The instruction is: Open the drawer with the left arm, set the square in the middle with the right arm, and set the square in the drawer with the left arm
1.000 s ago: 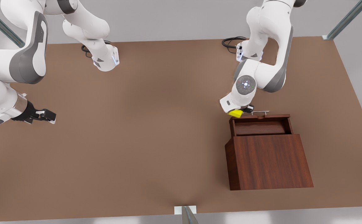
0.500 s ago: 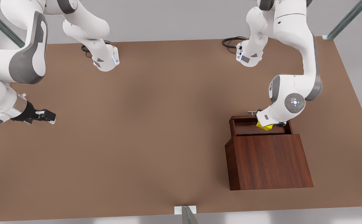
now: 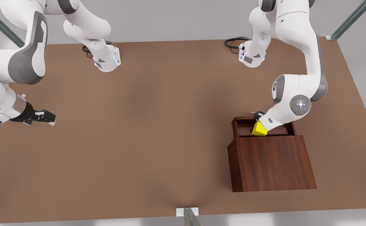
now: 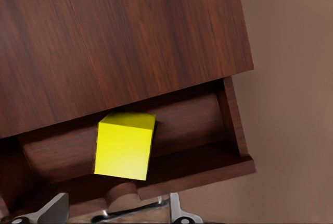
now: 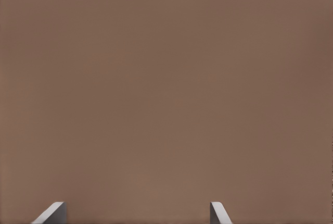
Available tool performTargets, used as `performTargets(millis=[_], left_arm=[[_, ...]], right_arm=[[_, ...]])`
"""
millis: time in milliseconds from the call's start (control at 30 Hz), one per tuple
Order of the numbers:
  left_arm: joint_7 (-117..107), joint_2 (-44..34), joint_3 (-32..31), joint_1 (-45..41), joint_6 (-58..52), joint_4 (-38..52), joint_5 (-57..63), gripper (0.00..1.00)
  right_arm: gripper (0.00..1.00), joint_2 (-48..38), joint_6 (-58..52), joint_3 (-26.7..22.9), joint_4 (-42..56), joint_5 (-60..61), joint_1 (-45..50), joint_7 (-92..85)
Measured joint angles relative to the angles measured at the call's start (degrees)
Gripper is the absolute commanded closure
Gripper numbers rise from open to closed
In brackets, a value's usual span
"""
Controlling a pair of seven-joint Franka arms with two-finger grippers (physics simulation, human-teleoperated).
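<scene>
The dark wooden cabinet [image 3: 272, 163] stands at the front view's right with its drawer [image 3: 242, 128] pulled out toward the far side. The yellow square [image 3: 259, 129] lies tilted inside the drawer [image 4: 197, 125], touching no finger. In the left wrist view the square [image 4: 125, 146] sits beyond my left gripper [image 4: 117, 213], which is open, its fingertips [image 4: 54, 209] spread wide above the silver handle [image 4: 135, 212]. That arm's wrist [image 3: 272, 119] hovers over the drawer. My right gripper [image 3: 44, 118] waits open, high over the table at the front view's left.
Both arm bases [image 3: 107, 61] [image 3: 252, 56] stand at the table's far edge. The brown tabletop [image 3: 154, 125] stretches bare between the two arms. A metal post [image 3: 189, 216] rises at the near edge.
The left arm swung from beyond the drawer's front to over the drawer and let go of the square, which now lies tilted inside. The right arm barely moved.
</scene>
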Motion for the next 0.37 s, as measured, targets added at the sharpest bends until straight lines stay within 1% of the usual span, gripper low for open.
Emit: performTargets(millis=[33, 67, 100, 133, 167, 200, 233, 267, 300, 367], left_arm=[[-4.33, 0.08, 0.21, -0.02, -0.27, 3.39, 0.02, 0.00], [-6.32, -0.10, 1.82, 0.03, -3.16, 7.41, 0.03, 0.00], [-7.43, -1.02, 2.35, 0.19, -5.53, 10.19, 0.13, 0.00], [-9.10, -1.99, 2.42, 0.66, -5.68, 11.39, 0.16, 0.00], [-11.24, -1.66, -3.65, 6.88, -7.67, 15.32, 0.20, 0.00], [-12.25, -2.17, -20.56, 21.67, -9.76, 19.90, 0.96, 0.00], [-13.58, -2.96, -31.61, 30.48, -9.79, 20.21, 2.80, 0.00], [-14.54, -3.33, -38.78, 36.03, -9.35, 19.98, 5.05, 0.00], [-14.78, -4.13, -40.29, 37.19, -8.29, 19.47, 7.06, 0.00], [-14.79, -4.47, -40.35, 37.28, -7.03, 18.52, 9.82, 0.00]], right_arm=[[0.00, 0.01, 0.08, 0.01, 0.04, 0.16, 0.24, 0.00], [0.00, 0.01, 0.13, 0.01, 0.12, 0.17, 0.41, 0.00], [0.00, 0.01, 0.09, 0.01, 0.07, 0.25, 0.33, 0.00], [0.00, -0.08, -0.08, 0.16, 0.12, 0.25, 0.50, 0.00], [0.00, -0.08, -0.09, 0.25, 0.12, 0.93, 0.71, 0.00], [0.00, -0.08, -0.09, 0.27, 0.12, 1.04, 0.72, 0.00], [0.00, -0.08, -0.04, 0.27, 0.12, 1.05, 0.53, 0.00], [0.00, 0.00, 0.08, 0.27, 0.12, 1.17, 0.54, 0.00], [0.00, -0.25, -0.16, 0.14, 0.17, 1.43, 0.51, 0.06], [0.00, -0.45, -0.36, -0.08, 0.12, 3.90, -0.04, 0.00]])
